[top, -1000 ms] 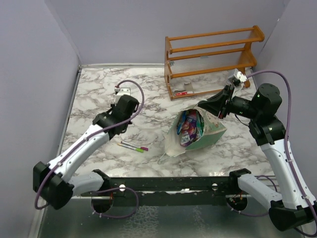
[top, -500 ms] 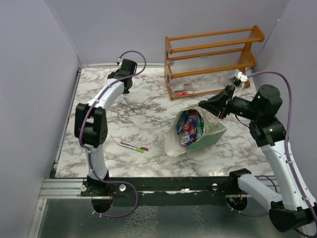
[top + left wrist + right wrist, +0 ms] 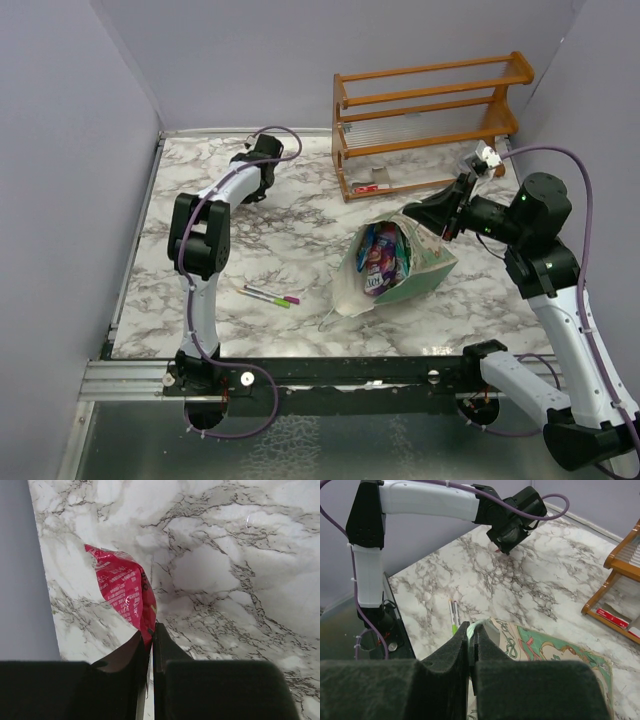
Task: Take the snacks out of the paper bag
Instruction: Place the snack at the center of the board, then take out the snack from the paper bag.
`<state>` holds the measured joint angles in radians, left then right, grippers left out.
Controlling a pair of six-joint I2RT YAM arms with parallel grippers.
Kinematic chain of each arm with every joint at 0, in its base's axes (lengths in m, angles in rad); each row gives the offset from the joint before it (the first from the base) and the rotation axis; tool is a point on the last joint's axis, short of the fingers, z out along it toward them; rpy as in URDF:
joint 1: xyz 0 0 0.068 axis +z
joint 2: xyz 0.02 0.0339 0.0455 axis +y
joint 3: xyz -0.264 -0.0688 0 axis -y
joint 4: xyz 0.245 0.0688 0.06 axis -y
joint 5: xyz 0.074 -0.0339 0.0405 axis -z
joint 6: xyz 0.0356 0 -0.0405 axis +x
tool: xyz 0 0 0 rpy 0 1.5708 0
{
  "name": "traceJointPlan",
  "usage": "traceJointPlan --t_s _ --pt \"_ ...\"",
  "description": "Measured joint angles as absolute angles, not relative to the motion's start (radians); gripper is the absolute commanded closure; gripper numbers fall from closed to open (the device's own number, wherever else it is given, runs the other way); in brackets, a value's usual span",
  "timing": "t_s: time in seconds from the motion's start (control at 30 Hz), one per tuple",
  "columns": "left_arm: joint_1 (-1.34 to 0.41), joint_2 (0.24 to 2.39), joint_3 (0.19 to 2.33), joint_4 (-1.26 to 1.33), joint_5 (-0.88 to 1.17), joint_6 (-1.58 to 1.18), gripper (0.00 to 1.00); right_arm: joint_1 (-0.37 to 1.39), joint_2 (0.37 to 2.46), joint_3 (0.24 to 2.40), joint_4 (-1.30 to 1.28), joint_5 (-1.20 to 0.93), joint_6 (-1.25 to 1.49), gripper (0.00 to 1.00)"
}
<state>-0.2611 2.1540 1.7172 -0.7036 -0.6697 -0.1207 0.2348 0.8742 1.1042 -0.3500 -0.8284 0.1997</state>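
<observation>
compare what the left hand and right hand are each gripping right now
The left hand pinches a small glossy pink-red snack packet; the right hand pinches the rim of the far bigger pale green patterned paper bag. The left hand is over the back left of the marble table; the right hand is mid-right at the bag's mouth. Both hands are shut on their item.

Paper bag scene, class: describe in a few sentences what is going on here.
The right arm, jaws shut on the rim of the bag, holds its mouth open, and several snacks show inside. The left arm, jaws shut on a pink packet, holds it low over the far left part of the table, well away from the bag.
</observation>
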Motion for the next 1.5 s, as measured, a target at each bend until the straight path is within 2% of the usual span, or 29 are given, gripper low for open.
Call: traceJointPlan --t_s 0.13,0.17,0.3,0.4,0.53,0.67,0.77,0.9,1.0,1.1,1.2,1.33,1.5 --pt "-0.261 2.154 1.707 -0.706 -0.649 -0.113 0.55 0.235 0.877 1.107 -0.364 -0.825 0.189 0.99" --pt "-0.261 2.154 1.707 -0.708 -0.639 -0.111 0.5 0.235 0.879 1.11 -0.369 -0.825 0.186 0.99" --pt "-0.261 2.134 1.701 -0.706 -0.604 -0.113 0.4 0.235 0.879 1.111 -0.374 -0.825 0.186 0.99" --pt "-0.261 2.044 1.659 -0.697 -0.542 -0.123 0.34 0.235 0.878 1.111 -0.376 -0.823 0.185 0.99" --pt "-0.265 1.703 1.46 -0.606 -0.367 -0.164 0.29 0.235 0.873 1.111 -0.376 -0.813 0.178 0.99" --pt "-0.308 1.306 1.242 -0.459 -0.194 -0.239 0.28 0.235 0.872 1.111 -0.376 -0.812 0.177 0.99" --pt "-0.343 1.095 1.065 -0.384 -0.059 -0.322 0.28 0.235 0.873 1.111 -0.375 -0.812 0.177 0.99" --pt "-0.373 0.94 0.817 -0.307 0.088 -0.466 0.27 0.235 0.877 1.111 -0.373 -0.812 0.178 0.99" --pt "-0.466 0.831 0.634 -0.287 0.147 -0.569 0.27 0.235 0.887 1.111 -0.368 -0.812 0.178 0.99" --pt "-0.569 0.717 0.545 -0.272 0.169 -0.655 0.25 0.235 0.899 1.111 -0.366 -0.812 0.178 0.99" --pt "-0.653 0.642 0.511 -0.199 0.162 -0.718 0.25 0.235 0.904 1.111 -0.366 -0.812 0.178 0.99" --pt "-0.803 0.655 0.515 -0.118 0.108 -0.746 0.26 0.235 0.903 1.111 -0.364 -0.812 0.178 0.99" --pt "-1.048 0.844 0.628 -0.091 -0.046 -0.728 0.49 0.235 0.903 1.111 -0.365 -0.812 0.178 0.99"
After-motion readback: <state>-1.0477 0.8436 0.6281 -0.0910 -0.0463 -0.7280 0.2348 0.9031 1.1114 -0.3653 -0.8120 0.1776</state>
